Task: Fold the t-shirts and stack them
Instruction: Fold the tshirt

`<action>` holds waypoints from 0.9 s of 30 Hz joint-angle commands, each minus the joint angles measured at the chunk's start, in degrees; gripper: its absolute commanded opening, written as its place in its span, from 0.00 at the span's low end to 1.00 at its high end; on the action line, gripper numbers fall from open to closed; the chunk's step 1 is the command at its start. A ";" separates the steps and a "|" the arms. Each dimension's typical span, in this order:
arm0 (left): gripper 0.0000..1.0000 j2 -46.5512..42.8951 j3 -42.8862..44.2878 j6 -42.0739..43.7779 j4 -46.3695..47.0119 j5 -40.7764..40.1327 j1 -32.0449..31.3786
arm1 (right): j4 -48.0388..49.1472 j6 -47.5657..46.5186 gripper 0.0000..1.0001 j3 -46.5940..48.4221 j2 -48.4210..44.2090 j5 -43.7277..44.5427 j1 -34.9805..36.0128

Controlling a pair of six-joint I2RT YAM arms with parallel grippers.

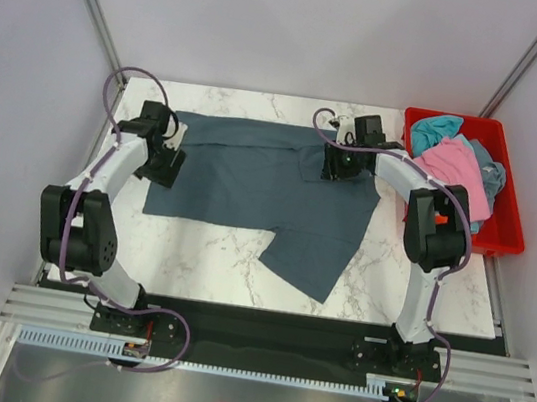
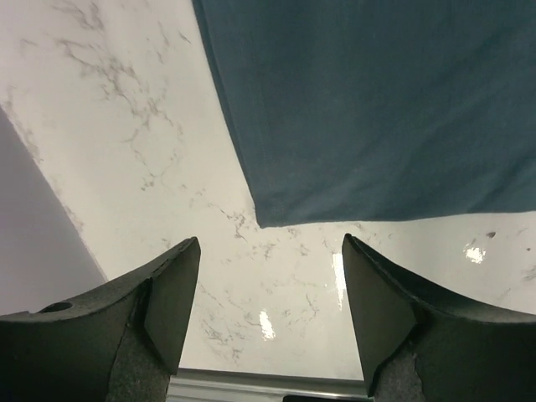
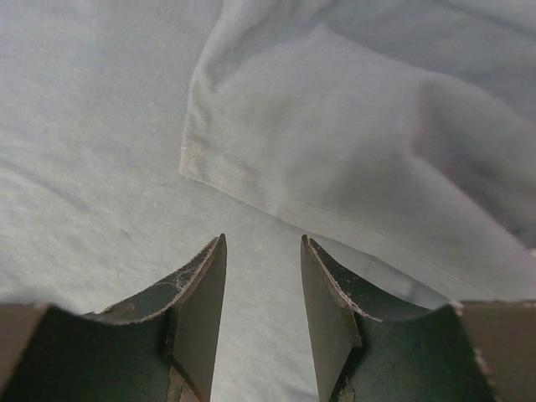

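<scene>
A large dark slate-blue t-shirt (image 1: 251, 183) is spread flat across the far half of the marble table (image 1: 199, 261), from near the left edge toward the far right corner. One part of it is draped toward the near edge, right of centre.

The left gripper (image 1: 162, 157) is held raised at the shirt's left edge. In its wrist view the fingers are seen spread wide with nothing between them. A corner of the shirt lies just beyond the fingertips, on bare marble.

The right gripper (image 1: 343, 162) is placed over the shirt's far right part. In its wrist view the jaws are seen partly apart with nothing pinched, and cloth lies beneath them. A folded-over sleeve (image 3: 335, 134) with a stitched hem lies just ahead.

A red bin (image 1: 506, 237) is set at the table's far right corner, just beside the shirt. A pink t-shirt (image 1: 460, 169) and a teal t-shirt (image 1: 436, 130) are heaped inside it.
</scene>
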 commanded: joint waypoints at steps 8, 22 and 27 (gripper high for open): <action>0.72 15.83 21.48 -2.26 -1.58 10.31 -1.47 | 3.05 5.53 0.49 4.26 -3.10 2.24 -4.19; 0.55 36.84 48.84 -3.23 2.63 9.18 -0.41 | -1.43 3.52 0.50 19.74 6.57 4.26 -5.77; 0.55 41.42 54.73 -3.58 2.90 9.17 -0.59 | -3.63 2.38 0.49 21.33 5.87 3.03 -5.42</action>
